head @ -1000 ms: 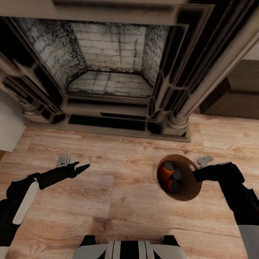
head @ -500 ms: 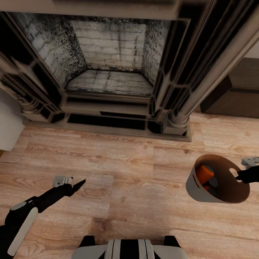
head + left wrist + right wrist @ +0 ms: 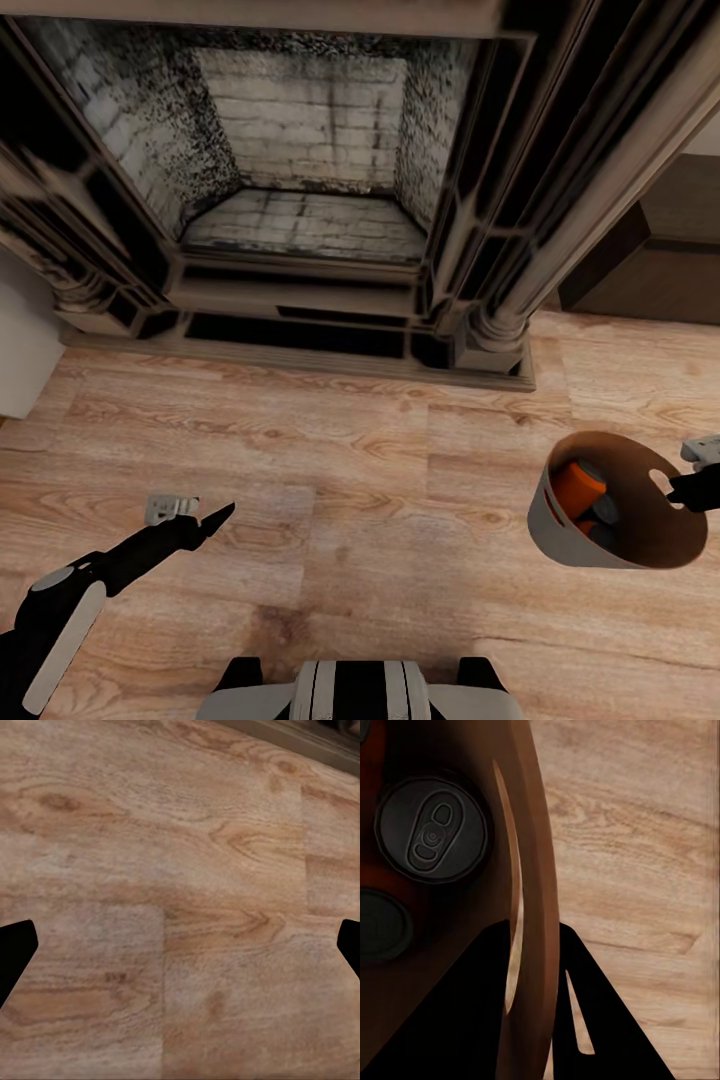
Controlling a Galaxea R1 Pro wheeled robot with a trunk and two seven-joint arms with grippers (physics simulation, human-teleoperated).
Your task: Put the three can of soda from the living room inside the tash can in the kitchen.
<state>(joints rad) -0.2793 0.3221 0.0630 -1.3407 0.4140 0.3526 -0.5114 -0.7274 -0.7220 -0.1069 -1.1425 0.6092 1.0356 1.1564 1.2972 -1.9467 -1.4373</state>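
The right gripper (image 3: 534,967) has its two dark fingers (image 3: 472,1012) closed on the wall of the tash can (image 3: 560,520), one finger inside and one outside, pinching the rim just by a slot handle cut-out. The bin hangs tilted from that grip above the light wood floor (image 3: 380,480), its brown inside turned up. Just past the inner finger, down in the bin, sit the cans of soda: a silvery-dark can top with its pull tab (image 3: 433,826) close to the wall, and part of a second top beside it; from the head view an orange can (image 3: 577,487) leans against the bin's inner wall with darker tops next to it. The left gripper (image 3: 210,520) is held low over bare floor, its fingers (image 3: 15,949) spread wide apart and holding nothing. Beyond both grippers stands the dark carved fireplace (image 3: 300,200), with a dark cabinet (image 3: 660,270) to its right.
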